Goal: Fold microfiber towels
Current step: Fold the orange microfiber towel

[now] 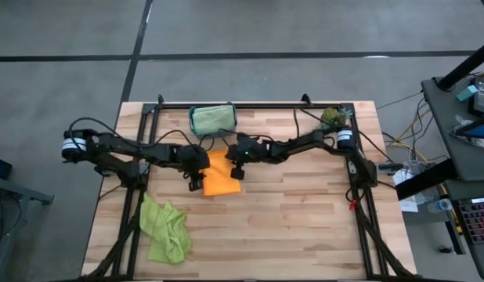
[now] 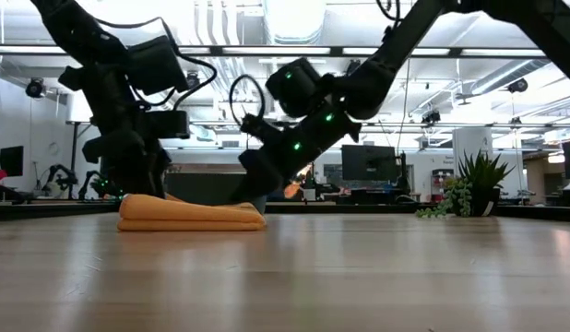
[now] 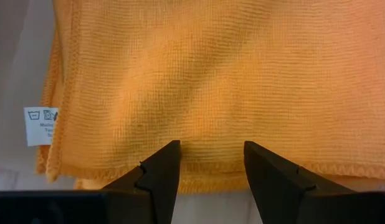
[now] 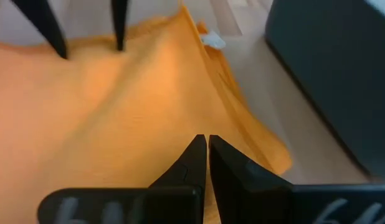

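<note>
Centrally, just below the middle of the high view, the orange towel [image 1: 221, 178] was laid folded in flat layers on the wooden table [image 1: 305, 219], so the fold appeared nearly finished and was being pressed or squared. The left gripper [image 3: 208, 165] was held low at the towel's left edge with its fingers parted and nothing grasped; the right gripper [image 4: 207, 146] was set at the towel's upper right edge, clenched tight, with no cloth seen pinched. Next, a lift clear would probably be called for, then a reach toward the crumpled lime green towel [image 1: 165, 229] at lower left.
</note>
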Motion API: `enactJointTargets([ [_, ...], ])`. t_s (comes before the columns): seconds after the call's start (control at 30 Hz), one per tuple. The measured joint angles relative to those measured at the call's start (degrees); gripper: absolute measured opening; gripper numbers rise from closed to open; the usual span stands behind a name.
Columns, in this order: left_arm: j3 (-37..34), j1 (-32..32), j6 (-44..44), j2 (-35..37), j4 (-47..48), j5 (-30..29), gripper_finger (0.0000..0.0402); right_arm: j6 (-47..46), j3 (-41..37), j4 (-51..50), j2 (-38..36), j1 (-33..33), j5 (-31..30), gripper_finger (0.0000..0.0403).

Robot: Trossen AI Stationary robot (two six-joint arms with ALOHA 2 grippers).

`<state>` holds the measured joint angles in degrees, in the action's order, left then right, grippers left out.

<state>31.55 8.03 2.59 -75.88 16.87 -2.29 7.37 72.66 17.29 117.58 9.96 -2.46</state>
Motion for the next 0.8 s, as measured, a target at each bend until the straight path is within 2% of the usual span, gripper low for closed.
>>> enactJointTargets([
  [0.2,-0.3,0.0,0.0,0.0,0.1,0.0,0.0162,-0.1,2.6,-4.0,1.6,1.7,-0.3,0.0013],
  [0.53,-1.7,0.0,0.1,0.1,0.1,0.0,0.0162,0.1,2.4,-3.7,1.5,2.6,-0.5,0.0013],
  [0.8,-1.2,0.0,-0.3,3.5,1.1,0.0,0.0162,0.2,2.4,-6.7,-1.3,2.2,-0.5,0.0013],
])
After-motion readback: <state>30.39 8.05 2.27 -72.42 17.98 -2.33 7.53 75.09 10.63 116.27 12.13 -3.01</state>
